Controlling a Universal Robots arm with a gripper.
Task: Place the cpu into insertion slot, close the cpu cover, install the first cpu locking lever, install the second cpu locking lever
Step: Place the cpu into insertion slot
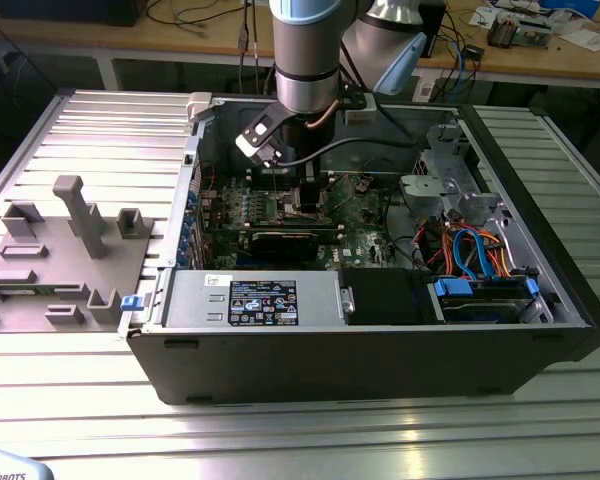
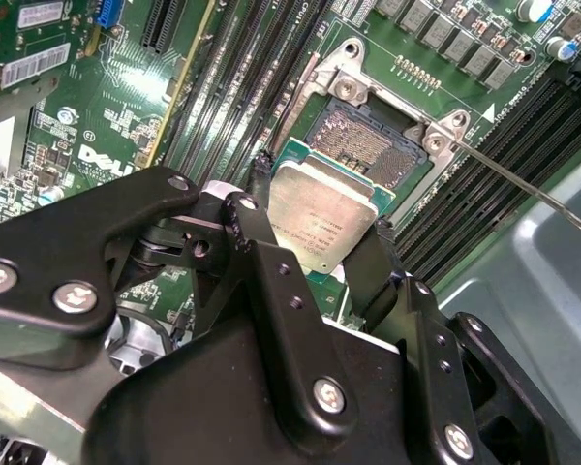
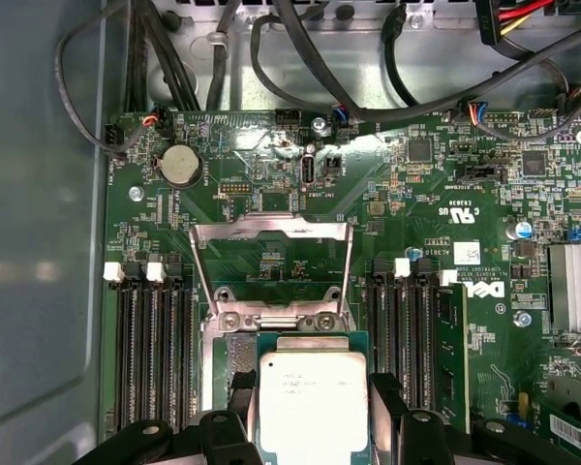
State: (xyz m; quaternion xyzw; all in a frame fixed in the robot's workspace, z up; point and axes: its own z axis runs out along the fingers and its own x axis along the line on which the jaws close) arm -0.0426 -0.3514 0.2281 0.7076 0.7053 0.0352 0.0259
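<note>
A robot arm [image 1: 305,50] reaches straight down into an open computer case [image 1: 380,350] lying on its side on a ribbed metal table [image 1: 280,430]. In both wrist views, the black gripper [image 2: 320,232] holds the cpu [image 2: 320,218], its two fingers [image 2: 373,266] pressed against opposite edges of the silvery square chip. The cpu sits right between the fingertips, its metal top facing up. It hangs over the near edge of the insertion slot [image 2: 363,140], so most of the brownish contact field shows uncovered just beyond the chip. Whether the chip touches the socket cannot be told. In the first wrist view, the cpu cover [image 3: 271,228] stands swung open on the far side of the socket, away from the gripper. A thin locking lever [image 2: 523,189] sticks out, raised, beside the socket. Long black memory slots [image 3: 150,349] flank the socket on the green motherboard [image 3: 261,165].
</note>
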